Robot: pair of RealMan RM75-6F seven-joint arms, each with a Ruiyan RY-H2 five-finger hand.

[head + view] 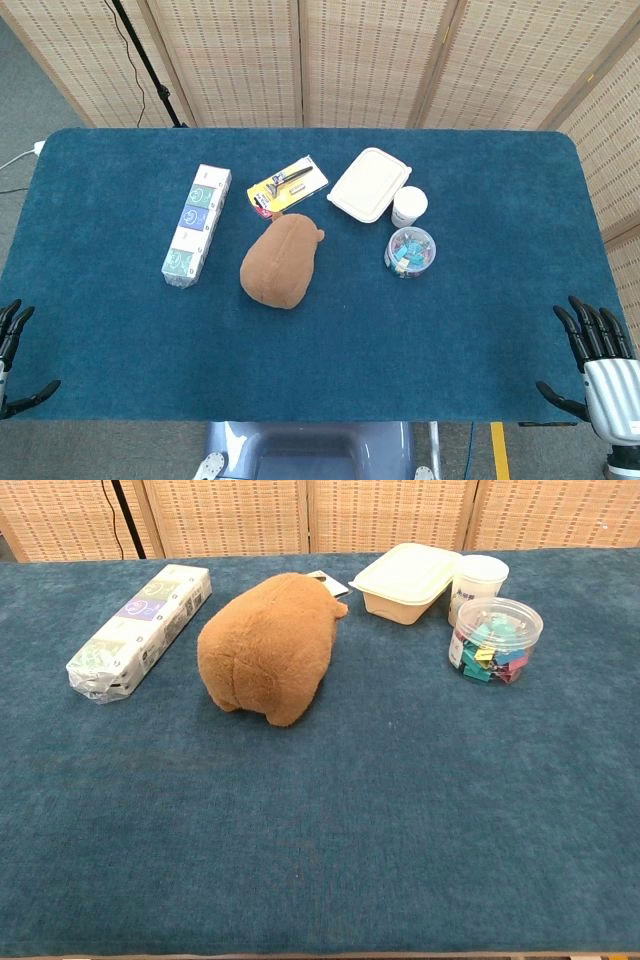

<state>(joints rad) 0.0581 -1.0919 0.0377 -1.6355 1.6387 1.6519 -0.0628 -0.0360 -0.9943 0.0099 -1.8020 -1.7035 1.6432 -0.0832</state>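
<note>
A brown plush animal (282, 260) (268, 645) lies in the middle of the blue table (400, 340). To its left sits a long wrapped pack of tissues (197, 225) (140, 628). Behind it lies a carded razor (287, 184). On the right are a cream lidded box (369, 183) (408, 580), a white cup (409, 207) (478, 582) and a clear tub of coloured clips (410, 251) (494, 640). My left hand (14, 360) hangs off the table's front left corner, fingers spread, holding nothing. My right hand (598, 362) is at the front right edge, fingers apart and empty. Neither shows in the chest view.
Woven folding screens (330, 60) stand behind the table. A black stand leg (150, 70) and a white cable (20, 158) are at the back left. The robot's base (310, 452) shows below the front edge.
</note>
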